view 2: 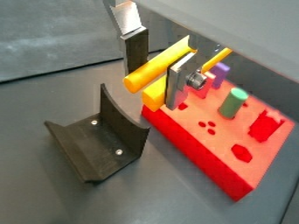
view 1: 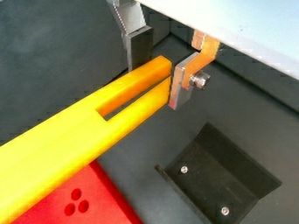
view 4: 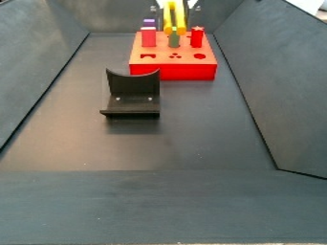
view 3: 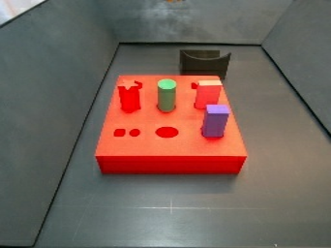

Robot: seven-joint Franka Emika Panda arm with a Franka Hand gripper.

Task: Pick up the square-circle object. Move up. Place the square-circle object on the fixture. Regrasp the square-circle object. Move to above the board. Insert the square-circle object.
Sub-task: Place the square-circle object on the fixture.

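No readable text, label, brand, number or sign appears on anything.

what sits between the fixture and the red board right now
Nothing: in a side view only bare dark floor separates the fixture from the board. The pincer holds the square-circle object above.

The gripper [view 2: 158, 74] has flat silver finger plates [view 1: 184, 80] backed by dark pads [view 2: 136, 54]; a small screw [view 1: 202, 81] fastens one plate to an orange-brown bracket [view 1: 207, 44].
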